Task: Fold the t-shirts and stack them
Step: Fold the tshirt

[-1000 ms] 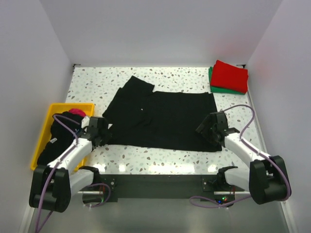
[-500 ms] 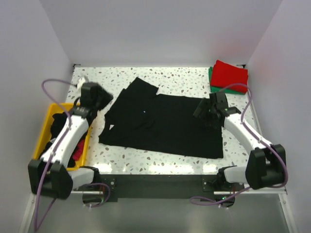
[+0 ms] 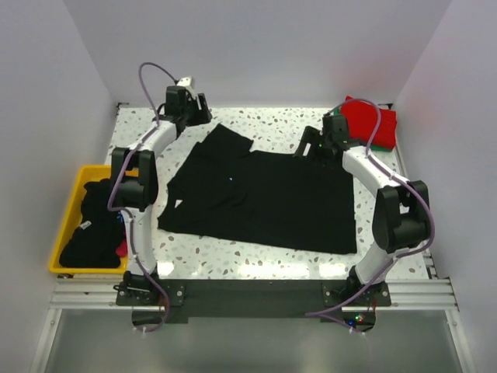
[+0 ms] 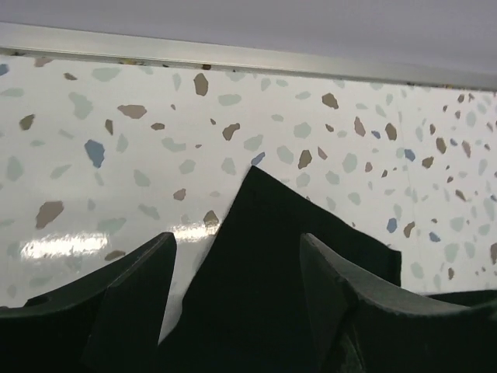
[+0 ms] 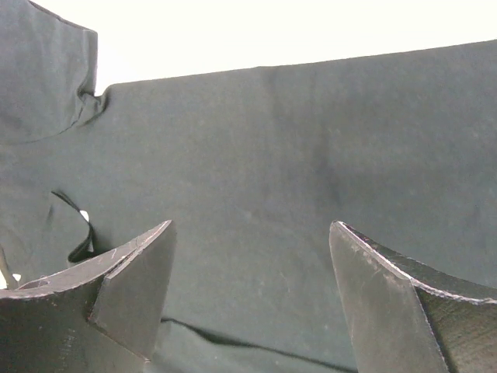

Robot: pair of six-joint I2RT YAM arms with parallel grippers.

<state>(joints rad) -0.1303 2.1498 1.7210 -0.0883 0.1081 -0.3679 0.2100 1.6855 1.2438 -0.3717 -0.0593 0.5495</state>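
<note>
Left gripper (image 4: 237, 239): jaws apart, black shirt (image 4: 268, 206) sleeve below the gap.
Right gripper (image 5: 248, 227): jaws apart, shirt body below.

White-and-black arms (image 3: 152, 148) (purple cables (image 3: 147, 72) attached), dark wedge-shaped fingers (image 4: 132, 299).

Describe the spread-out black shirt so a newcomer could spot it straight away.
Start from the speckled table and look at its middle. The black t-shirt lies there opened out flat. That sets it apart from the black clothes heaped in the yellow bin at left and from the folded red shirt at far right.
</note>
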